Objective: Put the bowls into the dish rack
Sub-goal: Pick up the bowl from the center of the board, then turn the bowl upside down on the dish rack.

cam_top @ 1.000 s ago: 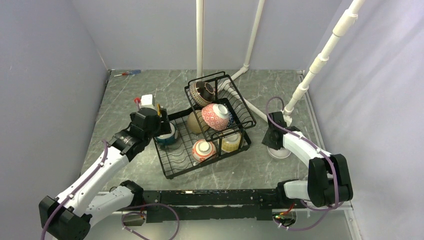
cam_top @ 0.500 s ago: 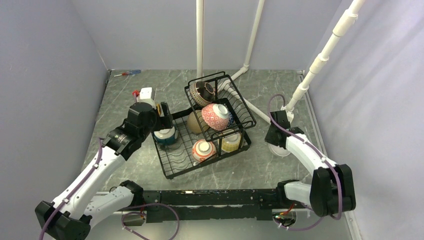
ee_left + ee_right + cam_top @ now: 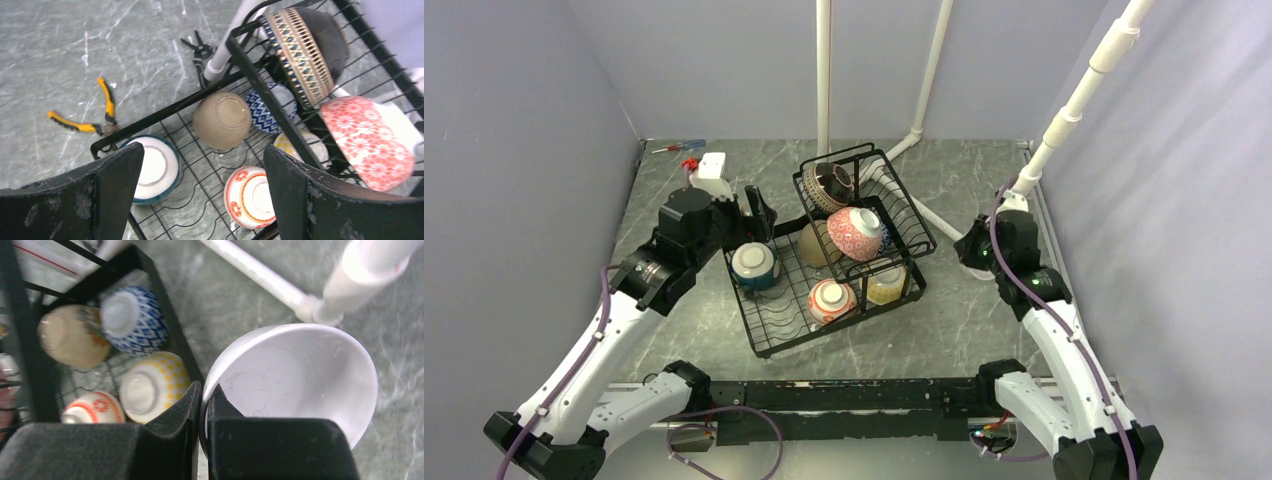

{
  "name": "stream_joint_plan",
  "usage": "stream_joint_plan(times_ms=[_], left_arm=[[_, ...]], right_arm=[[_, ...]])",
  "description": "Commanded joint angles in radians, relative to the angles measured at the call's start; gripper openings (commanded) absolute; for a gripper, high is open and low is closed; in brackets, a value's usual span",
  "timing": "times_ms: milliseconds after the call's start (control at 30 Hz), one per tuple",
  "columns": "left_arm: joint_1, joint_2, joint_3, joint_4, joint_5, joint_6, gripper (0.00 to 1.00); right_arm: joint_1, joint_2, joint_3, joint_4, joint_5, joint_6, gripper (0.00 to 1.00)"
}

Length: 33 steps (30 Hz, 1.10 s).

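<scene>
Your right end effector [image 3: 204, 395] is clamped shut on the near rim of the white bowl [image 3: 300, 375], with the rim pinched between the fingers. The bowl's mouth faces the wrist camera, right of centre in that view, just off the corner of the dish rack [image 3: 774, 320]. You can't tell whether it touches the tabletop [image 3: 964, 330], and from above the wrist hides it almost completely. Your left end effector [image 3: 202, 150] hangs wide open with nothing between its fingers, above the rack's left corner. In the overhead view the rack's long axis runs from lower left to upper right, with the upper basket at the far end. Down in the base, the teal bowl [image 3: 152, 167], the red-and-white bowl [image 3: 250, 195] and the yellow dotted bowl [image 3: 150, 385] lie foot up, and the tan bowl [image 3: 222, 119] shows its foot too. The blue-white bowl [image 3: 267, 105] is half hidden behind a rack bar. Up in the basket, the brown striped bowl [image 3: 300, 55] and the pink-red bowl [image 3: 367, 142] lie on their sides.
</scene>
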<state>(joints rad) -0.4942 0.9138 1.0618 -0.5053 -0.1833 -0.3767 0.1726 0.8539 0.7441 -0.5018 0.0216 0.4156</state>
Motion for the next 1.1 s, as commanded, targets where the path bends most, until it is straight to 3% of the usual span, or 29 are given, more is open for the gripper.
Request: stream_joint_plan(times_ms=[0,333,567,1067], left_arm=[[0.003,0.018,0.074,0.055,0.122,0.016,0.95],[0.003,0.083,0.144,0.106,0.335,-0.038,0.95],[0.003,0.165,0.266,0.052,0.395,-0.106,0.95],[0.003,0.266,0.372,0.137,0.574,-0.268,0.95]], right_arm=[[-0.002,-0.032,0.152,0.021,-0.087,-0.054,0.00],[-0.002,-0.035,0.328,0.118,-0.261,-0.142,0.00],[-0.002,-0.017,0.381,0.221,-0.469,-0.153,0.00],[0.025,0.102,0.482,0.347,-0.837,-0.167,0.00]])
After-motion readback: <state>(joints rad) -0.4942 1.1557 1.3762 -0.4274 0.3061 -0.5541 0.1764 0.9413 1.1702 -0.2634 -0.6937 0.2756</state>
